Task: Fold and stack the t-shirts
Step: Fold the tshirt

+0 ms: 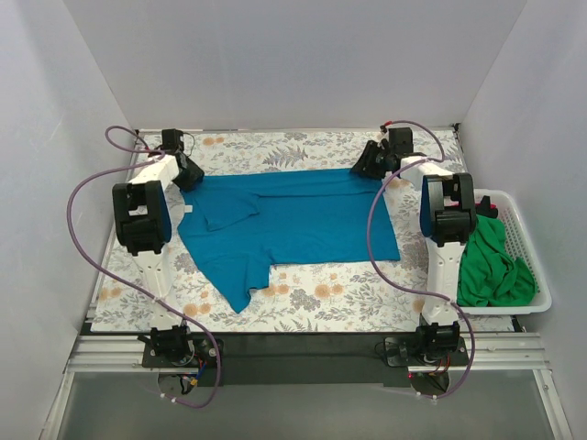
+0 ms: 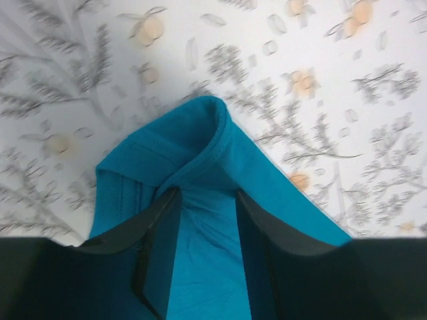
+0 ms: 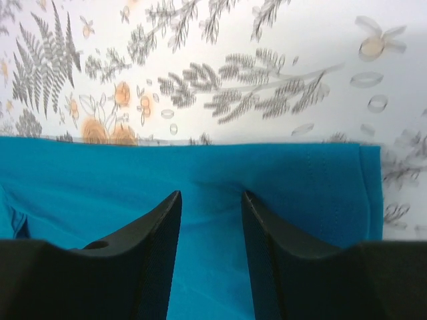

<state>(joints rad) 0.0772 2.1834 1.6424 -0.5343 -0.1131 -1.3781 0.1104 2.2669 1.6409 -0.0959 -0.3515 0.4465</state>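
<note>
Nearest, the two arm bases (image 1: 170, 346) are sitting at the table's near edge, with both arms reaching across to the far side of a teal t-shirt (image 1: 293, 220).
The shirt is lying spread on the floral table (image 1: 321, 302), one sleeve trailing toward the near side. The left gripper (image 2: 207, 193) is standing part open, its fingers straddling the shirt's humped far-left corner, with cloth showing in the gap. The right gripper (image 3: 210, 195) is standing part open too, clamping nothing, over the flat far-right hem. A green t-shirt (image 1: 491, 266) is lying crumpled in the white basket (image 1: 541, 295) at the right.
</note>
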